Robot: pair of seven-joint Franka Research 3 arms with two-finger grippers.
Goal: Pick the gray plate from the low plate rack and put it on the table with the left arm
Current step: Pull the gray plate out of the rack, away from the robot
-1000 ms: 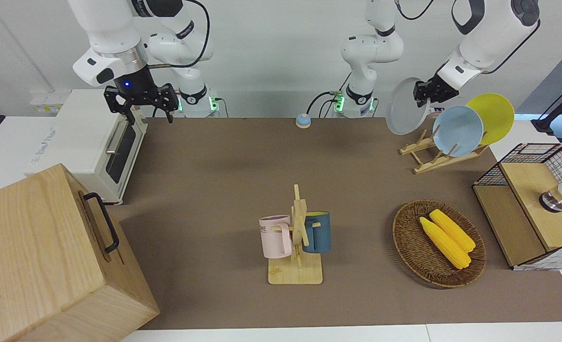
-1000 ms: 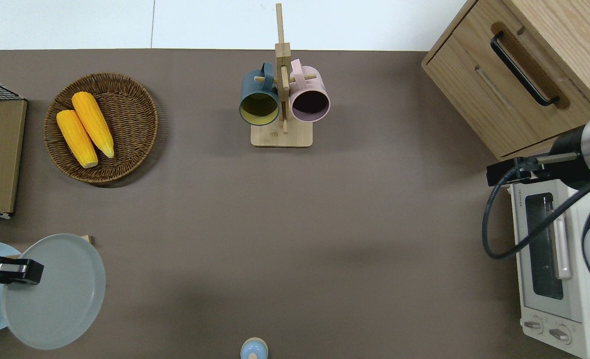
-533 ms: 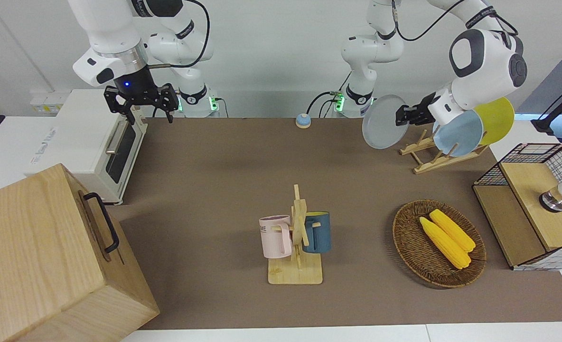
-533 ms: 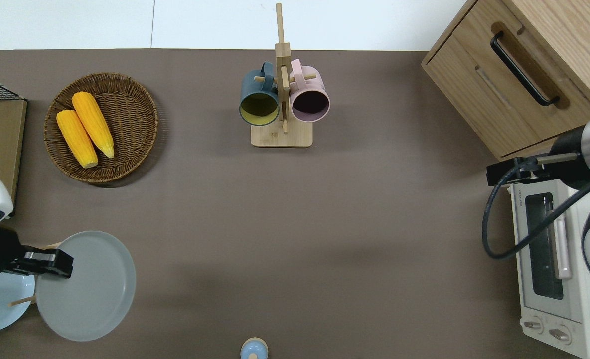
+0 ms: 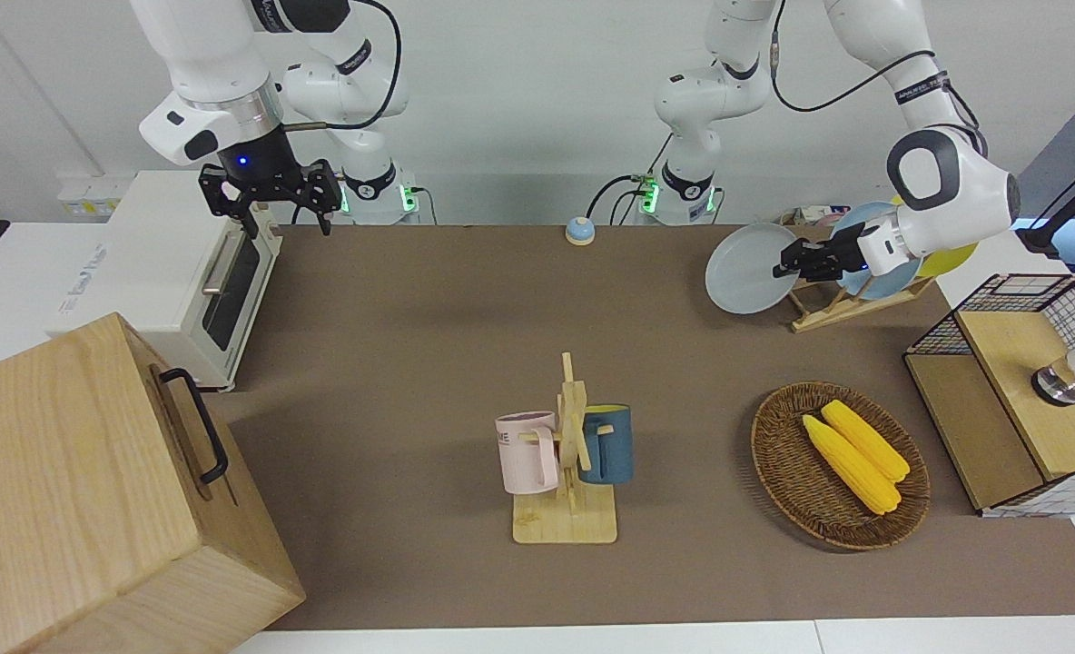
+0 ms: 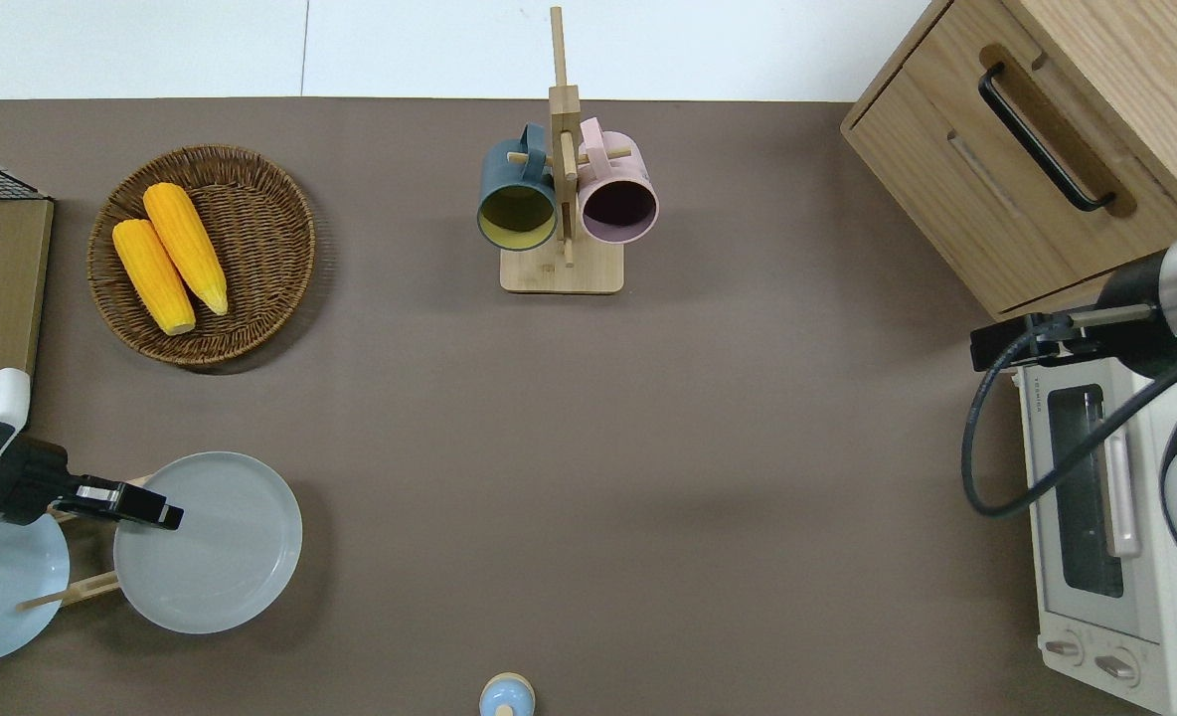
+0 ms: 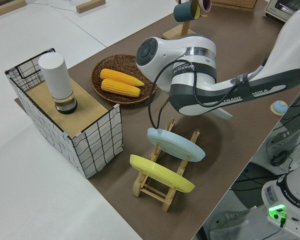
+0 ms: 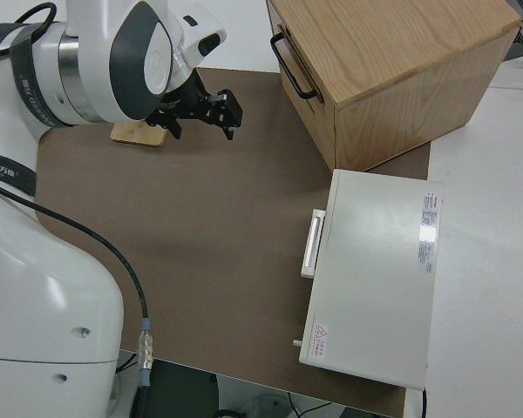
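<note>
My left gripper (image 6: 154, 514) is shut on the rim of the gray plate (image 6: 216, 547) and holds it tilted, its far edge lower, low over the table (image 6: 648, 447), beside the low plate rack (image 6: 77, 594) on the side toward the right arm. In the front view the left gripper (image 5: 788, 263) grips the gray plate (image 5: 748, 270) by the edge nearest the rack (image 5: 826, 311). I cannot tell whether the plate touches the mat. The right arm is parked, its gripper (image 5: 276, 193) open.
A light blue plate (image 7: 176, 145) and a yellow plate (image 7: 161, 173) stand in the rack. A wicker basket (image 6: 260, 214) with two corn cobs, a mug tree (image 6: 562, 199), a small blue bell (image 6: 506, 694), a wire shelf (image 5: 1010, 391), a toaster oven (image 6: 1105, 517) and a wooden cabinet (image 6: 1006, 169) stand around.
The left gripper has lowered the gray plate, already off the rack, and changed its tilt. The right arm has not moved.
</note>
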